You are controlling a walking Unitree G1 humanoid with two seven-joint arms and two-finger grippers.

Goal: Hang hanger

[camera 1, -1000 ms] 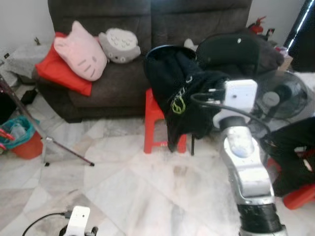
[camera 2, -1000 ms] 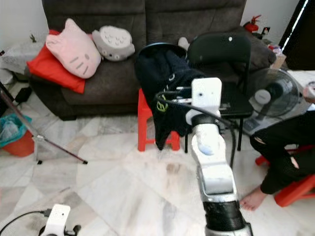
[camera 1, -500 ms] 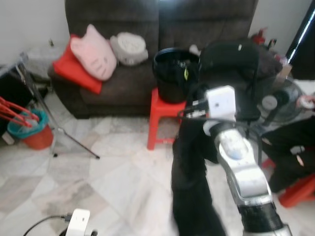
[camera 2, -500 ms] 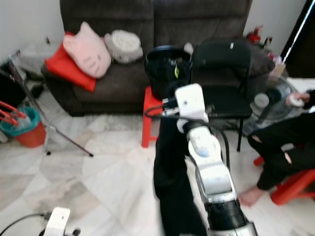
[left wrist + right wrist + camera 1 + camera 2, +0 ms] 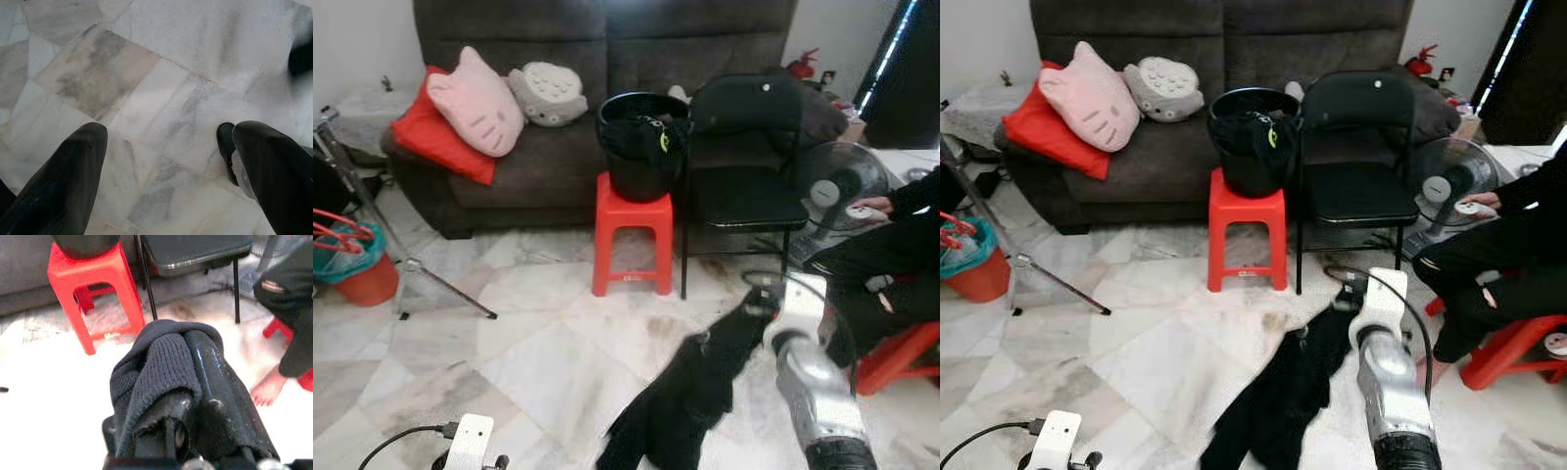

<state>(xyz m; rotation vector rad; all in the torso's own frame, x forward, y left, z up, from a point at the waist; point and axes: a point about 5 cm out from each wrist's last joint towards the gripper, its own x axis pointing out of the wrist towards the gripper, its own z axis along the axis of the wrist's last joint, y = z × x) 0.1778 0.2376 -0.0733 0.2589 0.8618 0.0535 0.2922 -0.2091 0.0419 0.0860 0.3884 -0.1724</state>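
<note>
Right gripper (image 5: 181, 382) is clamped on a black garment (image 5: 1283, 397), which trails from it down-left above the floor (image 5: 509, 343). Left gripper (image 5: 161, 166) hangs spread, idle, farther off.

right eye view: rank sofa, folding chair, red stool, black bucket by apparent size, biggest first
1. Sofa, by far the widest.
2. Black folding chair.
3. Red stool and black bucket: look alike in area, so I won't rank them.

All four stand at a similar distance from the camera, so nearness barely skews this.
</note>
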